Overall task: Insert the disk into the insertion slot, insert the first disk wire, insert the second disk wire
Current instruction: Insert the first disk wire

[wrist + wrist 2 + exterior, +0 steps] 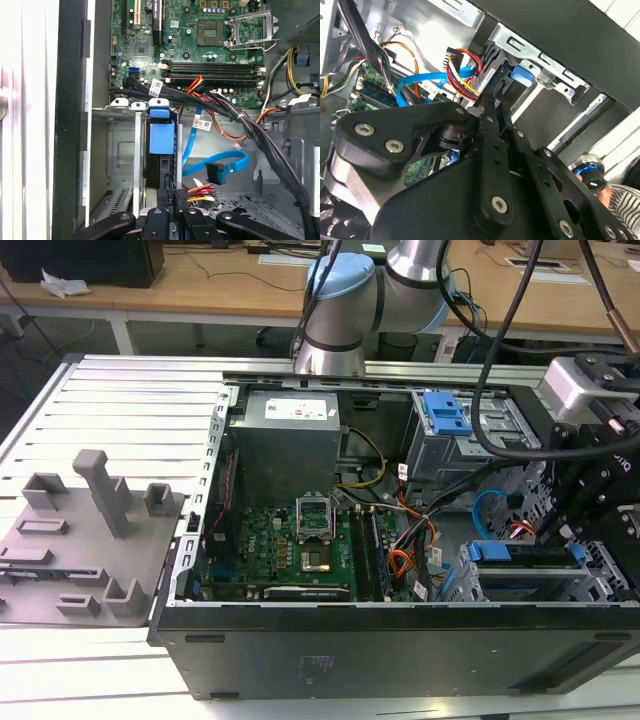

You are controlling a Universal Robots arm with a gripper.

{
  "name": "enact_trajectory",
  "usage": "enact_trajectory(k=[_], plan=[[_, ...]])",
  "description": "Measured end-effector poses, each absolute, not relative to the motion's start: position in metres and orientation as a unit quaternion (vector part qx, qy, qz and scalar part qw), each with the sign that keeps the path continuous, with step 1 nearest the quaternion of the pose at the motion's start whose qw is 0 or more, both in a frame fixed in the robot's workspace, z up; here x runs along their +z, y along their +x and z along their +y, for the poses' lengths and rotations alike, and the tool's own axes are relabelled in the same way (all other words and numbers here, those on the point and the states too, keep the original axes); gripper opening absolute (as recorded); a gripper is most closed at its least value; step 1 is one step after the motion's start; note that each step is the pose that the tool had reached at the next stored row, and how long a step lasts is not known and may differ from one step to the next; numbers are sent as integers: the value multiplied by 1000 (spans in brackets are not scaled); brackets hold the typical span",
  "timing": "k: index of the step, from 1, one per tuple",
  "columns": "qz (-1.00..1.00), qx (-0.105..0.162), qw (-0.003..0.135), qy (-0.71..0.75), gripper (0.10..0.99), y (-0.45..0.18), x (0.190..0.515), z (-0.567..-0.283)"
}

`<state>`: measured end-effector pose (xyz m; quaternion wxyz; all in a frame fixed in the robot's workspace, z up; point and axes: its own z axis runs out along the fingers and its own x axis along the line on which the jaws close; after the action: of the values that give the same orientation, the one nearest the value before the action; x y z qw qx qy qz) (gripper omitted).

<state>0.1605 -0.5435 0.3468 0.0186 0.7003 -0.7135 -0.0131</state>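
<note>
The disk (162, 137), in its blue carrier, stands seated in the insertion slot (125, 150), the low grey cage at the case's front corner (470, 575). My gripper (172, 197) is right behind the disk's rear edge, shut on the black plug of the first disk wire (200, 190), a red, yellow and black bundle. In the second wrist view the gripper (492, 102) reaches toward the blue carrier (520, 75) with that bundle (465, 75) beside it. The second disk wire (215, 170), light blue and looped, lies loose on the cage floor nearby (490, 508).
A thick black cable bundle (240, 120) and orange wires (220, 125) cross above the slot. The taller cage with a blue latch (447, 415) stands behind. The motherboard (300, 540) fills the case's middle. A grey fixture plate (90, 540) sits at the exterior view's left.
</note>
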Motion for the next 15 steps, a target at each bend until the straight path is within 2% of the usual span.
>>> enact_trajectory(k=[15], plan=[[-714, -13, 19, 700, 169, 165, 341, -545]])
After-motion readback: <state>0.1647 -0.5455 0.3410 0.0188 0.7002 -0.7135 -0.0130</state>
